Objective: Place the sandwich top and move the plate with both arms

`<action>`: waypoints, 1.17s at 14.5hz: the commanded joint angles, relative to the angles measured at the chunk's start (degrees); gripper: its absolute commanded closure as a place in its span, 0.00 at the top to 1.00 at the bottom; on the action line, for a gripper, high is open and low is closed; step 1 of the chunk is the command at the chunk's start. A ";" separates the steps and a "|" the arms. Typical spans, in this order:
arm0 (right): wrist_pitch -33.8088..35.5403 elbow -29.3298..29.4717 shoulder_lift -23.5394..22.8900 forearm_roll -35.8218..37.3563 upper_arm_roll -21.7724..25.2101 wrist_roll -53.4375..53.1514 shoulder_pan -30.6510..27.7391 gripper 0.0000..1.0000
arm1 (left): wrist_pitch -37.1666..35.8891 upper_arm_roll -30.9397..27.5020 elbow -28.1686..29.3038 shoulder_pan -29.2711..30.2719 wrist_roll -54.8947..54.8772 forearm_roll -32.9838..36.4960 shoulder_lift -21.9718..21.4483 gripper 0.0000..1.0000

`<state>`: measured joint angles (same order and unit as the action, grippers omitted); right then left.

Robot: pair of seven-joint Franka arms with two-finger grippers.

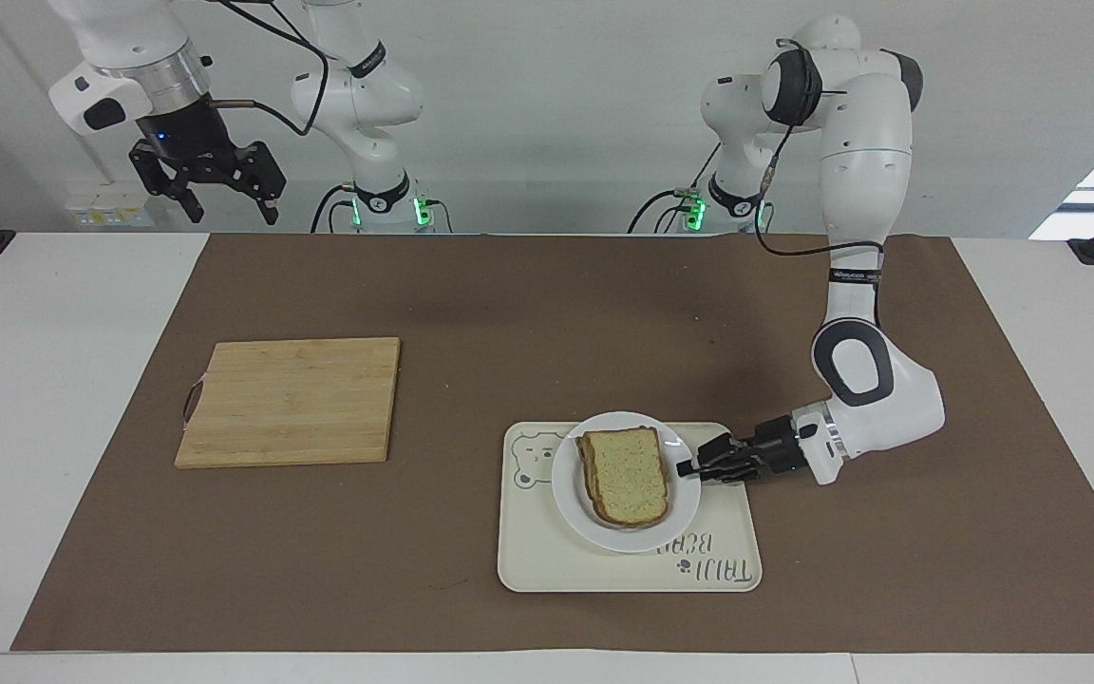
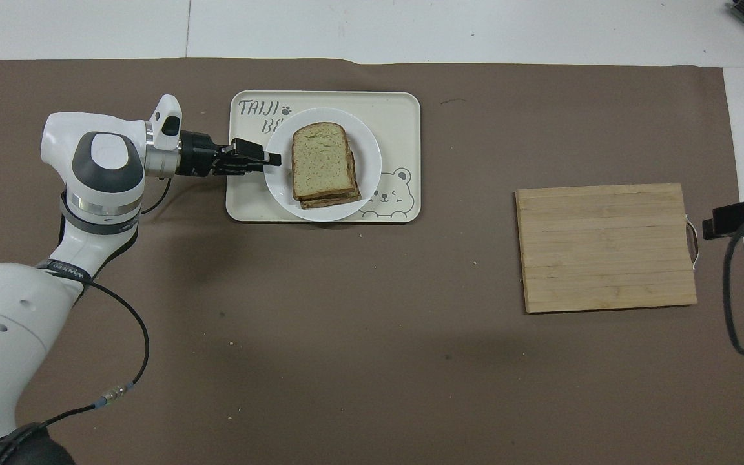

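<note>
Left gripper [image 1: 683,467] lies low and level at the plate [image 1: 574,489], its tip at the rim on the side toward the left arm's end of the counter [image 1: 53,399]; whether it is open or clamping the rim I cannot tell; in the overhead view the tip [image 2: 275,158] overlaps the plate's edge [image 2: 372,155]. Plate rests on the cream tray [image 1: 604,570], covering part of the tray's lettering; sandwich top [image 1: 627,472] lies flat on another slice in the middle of the plate, just beside the gripper tip but apart from it, with bare plate between. Right gripper [image 1: 226,198] hangs high with fingers spread, holding nothing, over the counter's edge at the right arm's end; that arm waits. Wooden cutting board [image 1: 291,401] sits on the brown mat [image 1: 471,304], well apart from the tray.
</note>
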<state>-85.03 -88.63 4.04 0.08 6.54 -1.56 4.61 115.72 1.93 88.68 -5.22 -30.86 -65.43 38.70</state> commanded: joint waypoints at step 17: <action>0.39 0.04 0.44 0.45 -0.21 1.65 -0.48 1.00 | -0.75 -0.53 1.06 1.26 29.26 43.24 -16.72 1.00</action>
<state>-85.03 -88.63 4.04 0.08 6.54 -1.56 4.61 115.48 1.79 88.20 -3.40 -4.48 -28.69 24.51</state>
